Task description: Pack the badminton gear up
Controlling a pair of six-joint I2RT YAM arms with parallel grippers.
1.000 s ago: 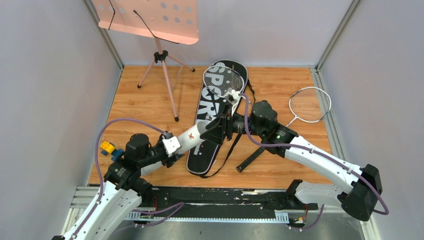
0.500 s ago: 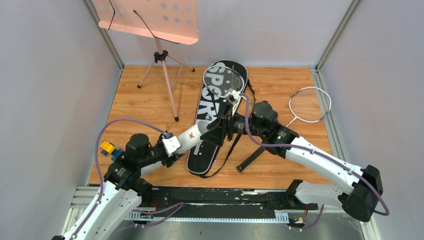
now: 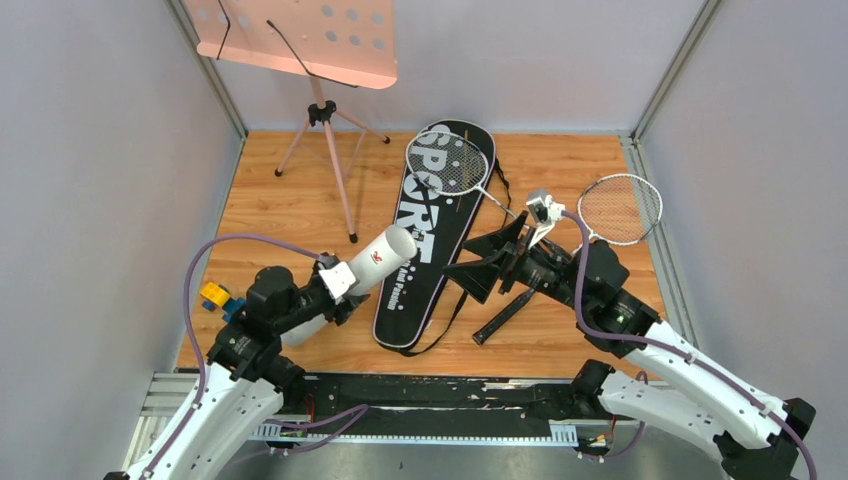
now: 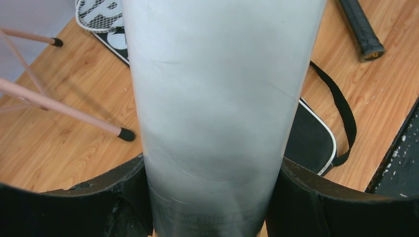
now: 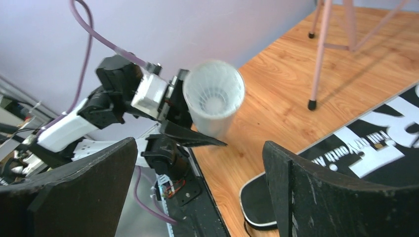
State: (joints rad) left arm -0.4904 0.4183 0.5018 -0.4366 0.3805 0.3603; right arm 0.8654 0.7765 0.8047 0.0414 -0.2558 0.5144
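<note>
My left gripper (image 3: 335,290) is shut on the long white tube (image 3: 380,258), which points up and to the right above the black SPORT bag (image 3: 425,215). In the left wrist view the tube (image 4: 217,98) fills the space between both fingers (image 4: 306,202). Its open mouth (image 5: 213,94) faces the right wrist camera, with white shuttlecock feathers showing inside. My right gripper (image 3: 483,262) hangs open and empty to the right of the tube, over the bag's strap. One racket (image 3: 447,163) lies on the bag. The other racket (image 3: 620,208) lies at the right, its black handle (image 3: 505,318) near the front.
A pink music stand (image 3: 300,40) on tripod legs (image 3: 335,170) stands at the back left. A small yellow and blue toy (image 3: 215,297) sits by the left arm. Grey walls close three sides, and a black rail (image 3: 450,400) runs along the near edge.
My right gripper has drawn back to the right, away from the tube's mouth, and opened wide. The left arm still holds the tube, now pulled slightly back and left.
</note>
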